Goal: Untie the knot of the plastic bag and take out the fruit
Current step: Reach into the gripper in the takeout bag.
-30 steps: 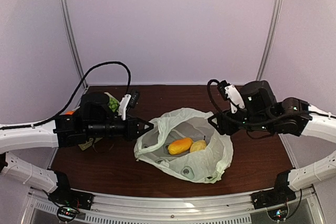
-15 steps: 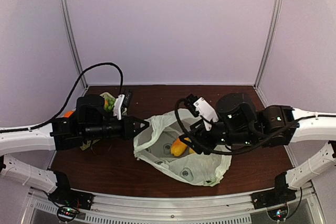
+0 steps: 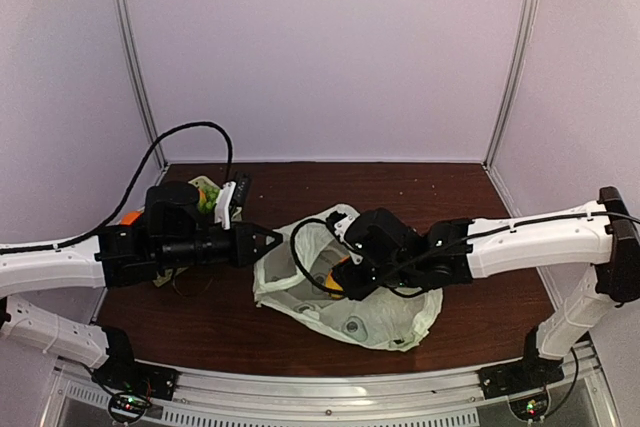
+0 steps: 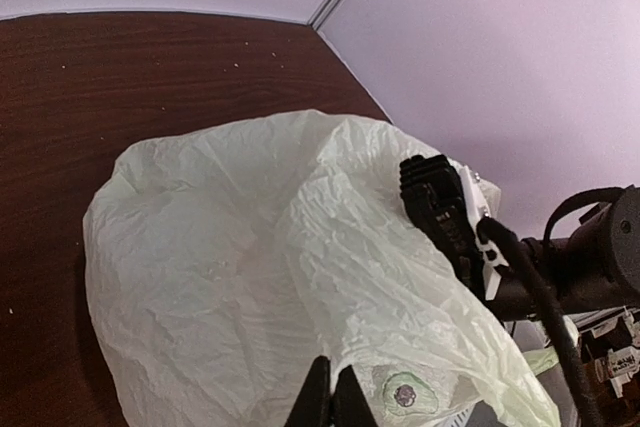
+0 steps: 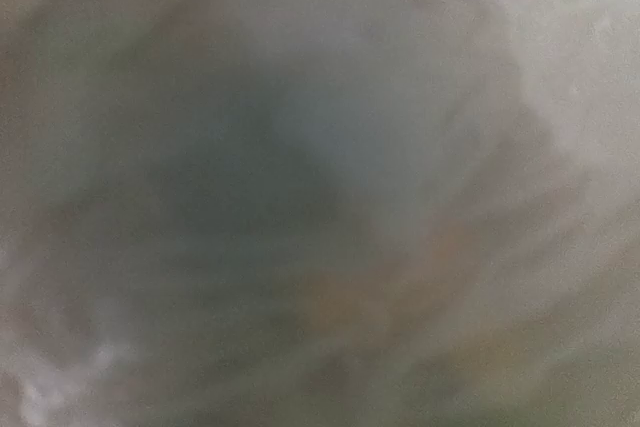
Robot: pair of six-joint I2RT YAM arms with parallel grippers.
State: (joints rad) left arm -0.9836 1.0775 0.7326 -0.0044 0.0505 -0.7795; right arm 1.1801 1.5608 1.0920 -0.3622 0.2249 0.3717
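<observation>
Grapes (image 3: 207, 199): green bunch at the left rear of the table (image 3: 200, 317).
Left fingers (image 3: 272, 239): pressed together, tips at the left rim of the bag (image 3: 390, 317); I cannot tell whether they pinch plastic.
Bag: crumpled mid-table, mouth open upward.
Fruit (image 3: 336, 282): orange-yellow piece inside the bag, partly covered.
Right fingers (image 3: 350, 277): down inside the bag, over the fruit; spread or pinching, cannot tell, as the wrist view is blurred.

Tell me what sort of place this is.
Probably a robot lab test booth: plain pale wall panels on metal posts enclose a dark wooden table, with two robot arms bolted to a metal rail at its near edge.
</observation>
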